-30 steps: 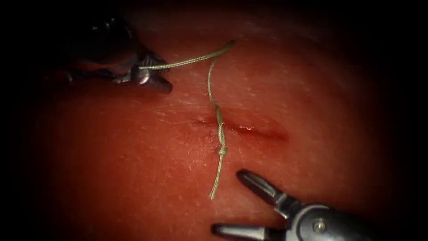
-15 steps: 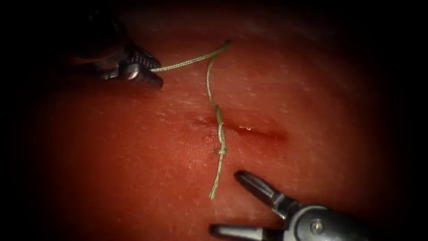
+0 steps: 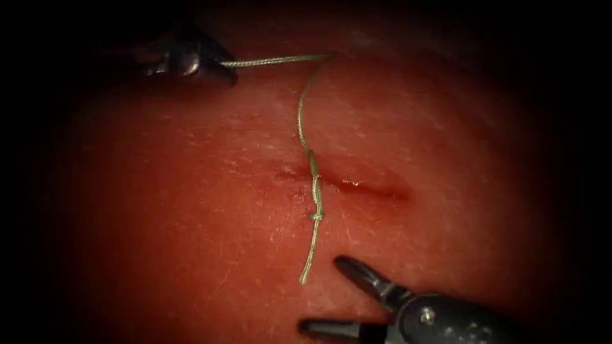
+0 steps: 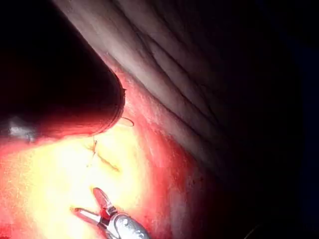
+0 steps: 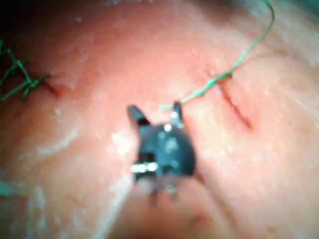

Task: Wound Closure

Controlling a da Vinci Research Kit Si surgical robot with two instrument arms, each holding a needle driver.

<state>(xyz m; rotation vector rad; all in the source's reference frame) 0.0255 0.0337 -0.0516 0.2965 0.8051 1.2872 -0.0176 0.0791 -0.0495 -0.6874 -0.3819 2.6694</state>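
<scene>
1. Left tool [image 3: 213, 64]: jaws clenched on thread [image 3: 305, 105], up at far left of the cut [image 3: 357, 186], moved up and back versus a second earlier.
2. Right tool [image 3: 331, 296]: jaws spread wide, holding nothing, hovering just below the cut; also seen in left wrist view [image 4: 92, 204] and right wrist view [image 5: 155, 113].
3. Thread: ran right from left jaws, bent down to the cut, knot [image 3: 316, 216] just below it, free tail ending near right tool's upper jaw.
4. Needle: could not tell where.
5. Tissue [image 3: 191, 210]: wet, cut short and reddish.
</scene>
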